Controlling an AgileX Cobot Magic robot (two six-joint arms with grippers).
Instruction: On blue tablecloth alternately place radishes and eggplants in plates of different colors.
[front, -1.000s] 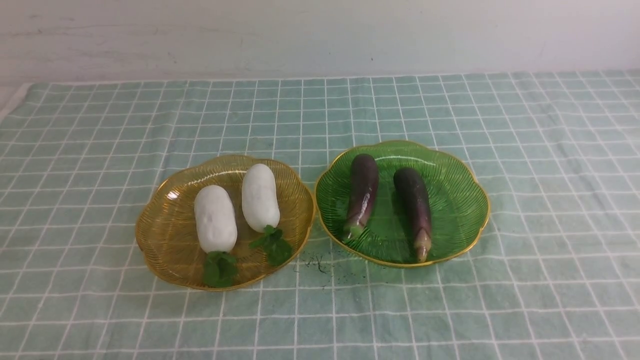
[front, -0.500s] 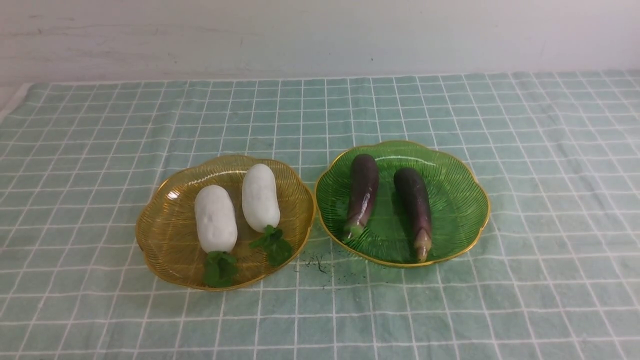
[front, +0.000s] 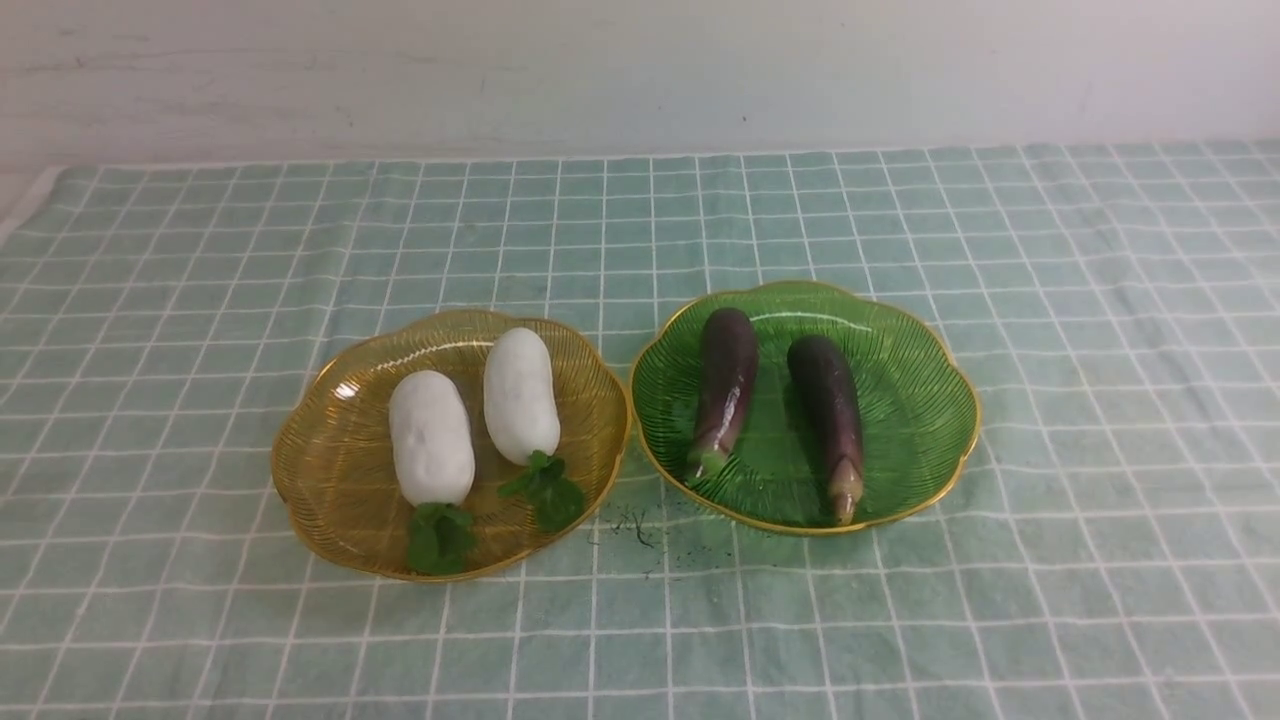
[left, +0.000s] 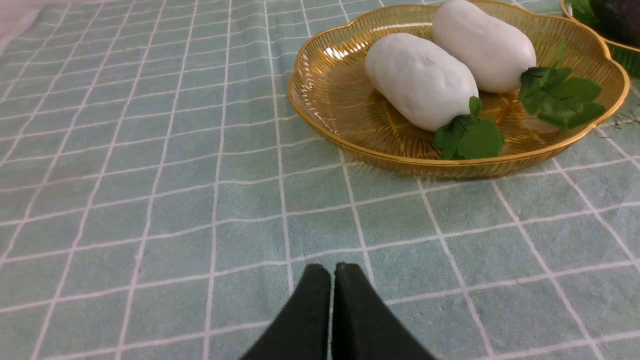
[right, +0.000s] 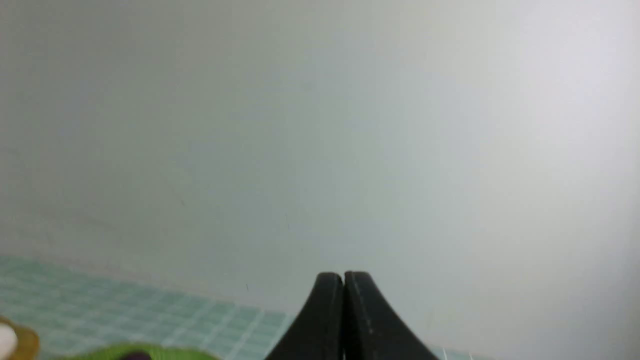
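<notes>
Left gripper (left: 333, 267) on my wrist feed: fingertips pressed together, nothing between them, hovering over the blue tablecloth (left: 150, 165) on the near side of the amber plate (left: 350, 135); right gripper (right: 344, 276) also pressed together and empty, pointed mostly at the wall (right: 320, 125), with a sliver of cloth and the green plate (right: 125, 352) edge low in its feed; neither claw shows on the front cam.

Landmark = amber plate (front: 330, 470); it holds both radishes; left radish (front: 431, 437) and right radish (front: 520, 394) lie side by side, long axes running roughly near-far, leaf tufts toward the robot, rounded ends toward the wall; the right one sits a little farther back.

Green plate (front: 920, 420) sits just right of the amber plate, rims nearly touching; it holds both eggplants; left eggplant (front: 724, 387) and right eggplant (front: 830, 420) also run near-far, stem ends toward the robot, fat ends away; slightly splayed, stem ends farther apart.

Dark specks (front: 635, 525) on the cloth at the near gap between plates.
</notes>
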